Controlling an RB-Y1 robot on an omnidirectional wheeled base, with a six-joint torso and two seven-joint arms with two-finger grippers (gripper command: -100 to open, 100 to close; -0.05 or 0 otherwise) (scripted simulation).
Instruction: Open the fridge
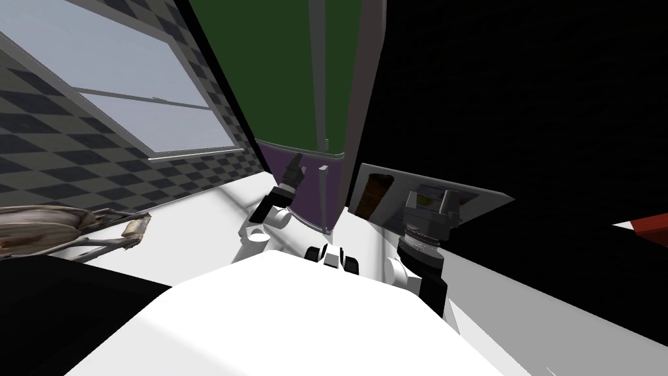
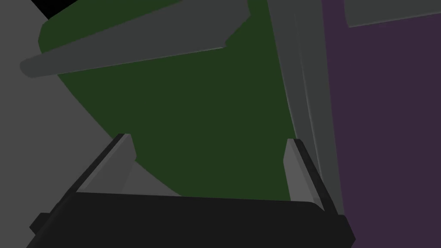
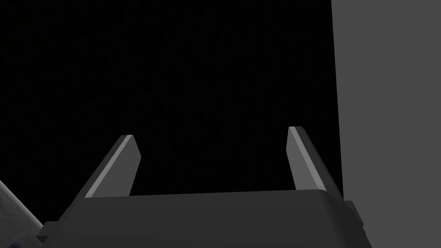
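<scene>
**Fridge and surroundings, seen from the head and both wrists.** The fridge (image 1: 280, 65) stands straight ahead, against the checkered wall (image 1: 39, 150). It has a dark green upper door (image 2: 194, 120) and a purple lower door (image 1: 312, 203). A grey handle (image 1: 318, 65) runs down the green door near its edge, and a second short grey bar sits on the purple door.

The left gripper (image 1: 293, 166) is raised close to the fridge front, near the seam between the two doors. In the left wrist view its gripper (image 2: 209, 140) has both fingers spread wide with nothing between them. The green door lies beyond them, a long grey handle bar (image 2: 129, 47) lies further off, and the purple door lies to one side.

The right gripper (image 1: 432, 198) hangs to the right of the fridge, in front of a grey panel (image 1: 479, 196) that bears a brown shape (image 1: 377, 192). In the right wrist view the gripper (image 3: 211, 133) is likewise spread and empty. It faces a black area (image 3: 172, 64) with a flat grey surface (image 3: 387, 107) beside it.

**Room.** The floor (image 1: 215, 209) is white. A large window (image 1: 130, 85) is set in the checkered wall on the left. Below it lies a pale, spindly object (image 1: 52, 228) that cannot be identified. The right of the head view is a black area, with a red object (image 1: 649, 228) at its edge.
</scene>
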